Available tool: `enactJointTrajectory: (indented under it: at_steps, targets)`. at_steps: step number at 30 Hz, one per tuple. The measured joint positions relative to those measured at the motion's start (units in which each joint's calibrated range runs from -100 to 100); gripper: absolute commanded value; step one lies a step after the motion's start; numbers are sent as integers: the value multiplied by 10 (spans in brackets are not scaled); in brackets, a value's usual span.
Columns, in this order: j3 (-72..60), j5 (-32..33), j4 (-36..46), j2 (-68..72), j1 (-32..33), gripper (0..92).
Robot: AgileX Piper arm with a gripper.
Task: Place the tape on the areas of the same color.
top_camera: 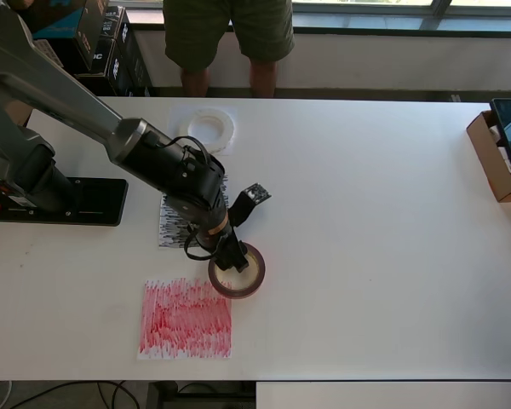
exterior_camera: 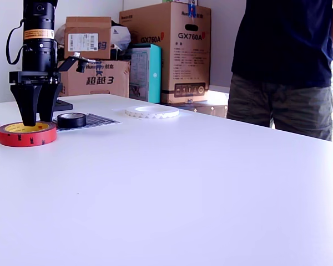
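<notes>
White roll [top_camera: 209, 130]: largest; lies near the table's far edge, and I cannot make out a white patch under it. Unconfirmed.

Red roll [exterior_camera: 27, 134]: flat on the table [top_camera: 375, 256], partly over the red patch's corner. Outstanding. My gripper [exterior_camera: 36, 119] stands over it, fingers spread, one inside the core, one outside the wall.

Black roll [exterior_camera: 71, 119]: smallest; rests on the black patch [exterior_camera: 97, 121]. Done.

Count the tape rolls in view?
3: red roll under the gripper, partly over the red patch's corner; black roll on the black patch; white roll at the table's far side.
</notes>
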Motion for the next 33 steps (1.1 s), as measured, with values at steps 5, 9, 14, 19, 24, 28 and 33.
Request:
enactJointTrajectory:
  at_steps: [5,9,14,19,24,28,33]
  targets:
    - [0,1,0,0,0,622]
    - [0,0,1,0,0,414]
    - [10,0,3,3,0,175]
    - [0,8,1,10,0,66]
    - [0,23,3,11,6,12]
    - [0,35,3,9,5,1]
    - [0,42,3,-6,-1,1]
